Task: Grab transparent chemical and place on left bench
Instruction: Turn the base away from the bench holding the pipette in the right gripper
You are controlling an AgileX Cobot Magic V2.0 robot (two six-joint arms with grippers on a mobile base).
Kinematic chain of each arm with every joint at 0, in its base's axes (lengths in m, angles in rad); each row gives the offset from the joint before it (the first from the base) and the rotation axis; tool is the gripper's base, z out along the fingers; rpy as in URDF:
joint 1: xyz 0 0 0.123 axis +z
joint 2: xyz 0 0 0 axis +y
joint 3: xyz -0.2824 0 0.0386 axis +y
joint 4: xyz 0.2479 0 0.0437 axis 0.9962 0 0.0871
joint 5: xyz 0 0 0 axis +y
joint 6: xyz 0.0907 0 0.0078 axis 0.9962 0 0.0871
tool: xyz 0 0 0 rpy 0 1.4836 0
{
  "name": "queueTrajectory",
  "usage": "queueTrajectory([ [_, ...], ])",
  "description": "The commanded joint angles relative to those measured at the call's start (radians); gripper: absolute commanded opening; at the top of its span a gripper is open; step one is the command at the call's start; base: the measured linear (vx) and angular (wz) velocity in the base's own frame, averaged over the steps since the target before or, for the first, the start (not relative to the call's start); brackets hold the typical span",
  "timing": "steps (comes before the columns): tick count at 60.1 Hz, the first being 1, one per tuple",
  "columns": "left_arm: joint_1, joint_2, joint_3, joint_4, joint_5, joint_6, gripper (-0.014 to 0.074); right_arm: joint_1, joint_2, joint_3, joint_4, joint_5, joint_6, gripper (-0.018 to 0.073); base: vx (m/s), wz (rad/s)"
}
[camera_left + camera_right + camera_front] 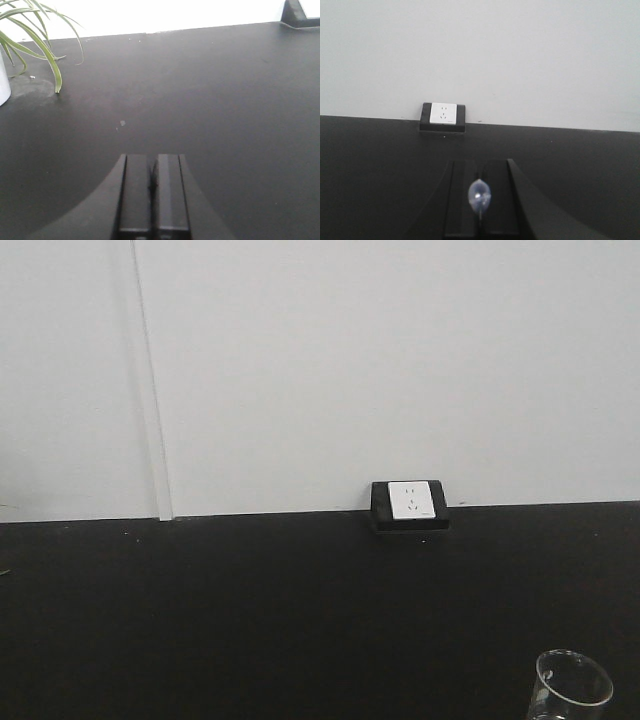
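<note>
The transparent chemical, a small clear glass beaker [572, 688], shows at the bottom right of the front view, tilted, with its lower part cut off by the frame edge. In the right wrist view my right gripper [480, 165] has its jaws nearly together, and a small translucent piece of glass [479, 195] sits pinched between the fingers. My left gripper [152, 159] is shut and empty, low over the black benchtop [210, 100]. The left bench with white bins is out of view.
This black benchtop [250, 610] runs against a white wall and carries a white wall socket [411, 501], which also shows in the right wrist view [443, 114]. A potted plant with long green leaves [35, 35] stands at the far left of the left wrist view.
</note>
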State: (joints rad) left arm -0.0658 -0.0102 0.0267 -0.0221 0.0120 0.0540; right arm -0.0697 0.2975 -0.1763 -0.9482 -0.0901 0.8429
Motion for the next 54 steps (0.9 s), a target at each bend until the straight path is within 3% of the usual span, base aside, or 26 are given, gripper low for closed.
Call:
queueTrajectory([
  [1, -0.002, -0.019, 0.016, -0.001, -0.078, -0.008, -0.0003, -0.002, -0.033, -0.006, -0.031, -0.043, 0.028, -0.0001, 0.0, 0.0],
  [54, -0.002, -0.019, 0.016, -0.001, -0.078, -0.008, -0.0003, -0.002, -0.045, -0.006, -0.031, -0.043, 0.026, -0.0001, 0.0, 0.01],
])
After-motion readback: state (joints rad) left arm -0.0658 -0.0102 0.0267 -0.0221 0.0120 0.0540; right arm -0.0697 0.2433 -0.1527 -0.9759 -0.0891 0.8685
